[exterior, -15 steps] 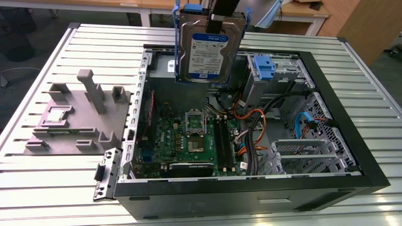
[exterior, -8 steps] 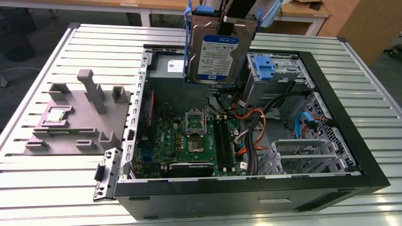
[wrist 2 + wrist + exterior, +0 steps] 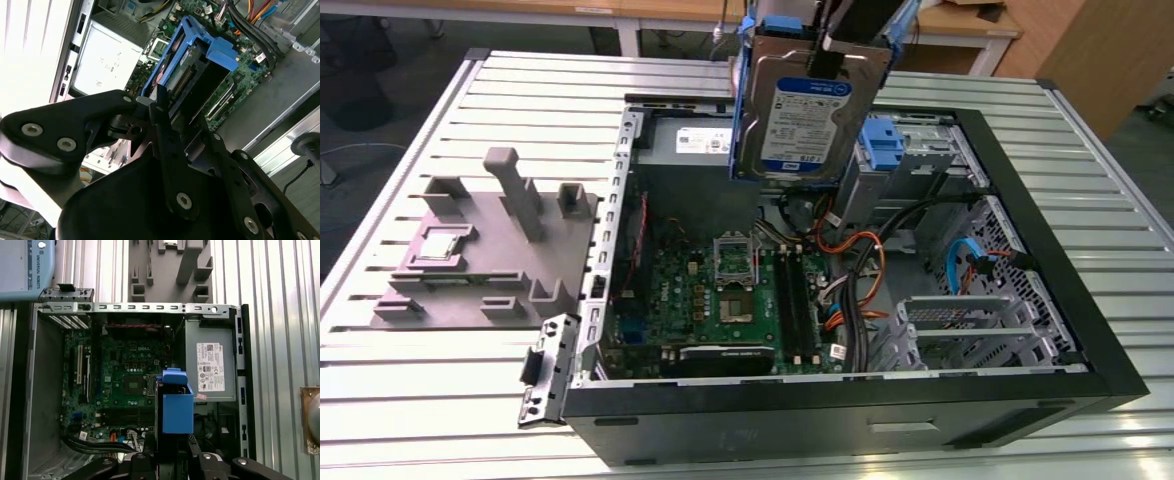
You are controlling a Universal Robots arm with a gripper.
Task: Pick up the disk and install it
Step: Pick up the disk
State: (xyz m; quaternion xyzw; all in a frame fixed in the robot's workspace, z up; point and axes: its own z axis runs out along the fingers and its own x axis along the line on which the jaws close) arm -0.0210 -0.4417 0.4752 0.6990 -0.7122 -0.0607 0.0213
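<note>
The disk [image 3: 794,110] is a silver drive with a white-and-blue label in a blue plastic carrier. It hangs upright above the back of the open computer case [image 3: 854,390], over the motherboard [image 3: 720,290]. My gripper [image 3: 838,50] comes down from above and is shut on the disk's top edge. In the second wrist view the black fingers [image 3: 161,107] clamp the disk [image 3: 200,70] from both sides. In the first wrist view the disk [image 3: 176,407] is seen edge-on, with the gripper [image 3: 174,452] behind it, over the case interior.
A grey power-supply box [image 3: 210,367] with a white label sits in the case's back corner. A bare blue bracket [image 3: 887,140] stands in the drive bay, near a metal drive cage [image 3: 967,320] and loose cables. A grey fixture [image 3: 487,240] lies on the slatted table at the exterior view's left.
</note>
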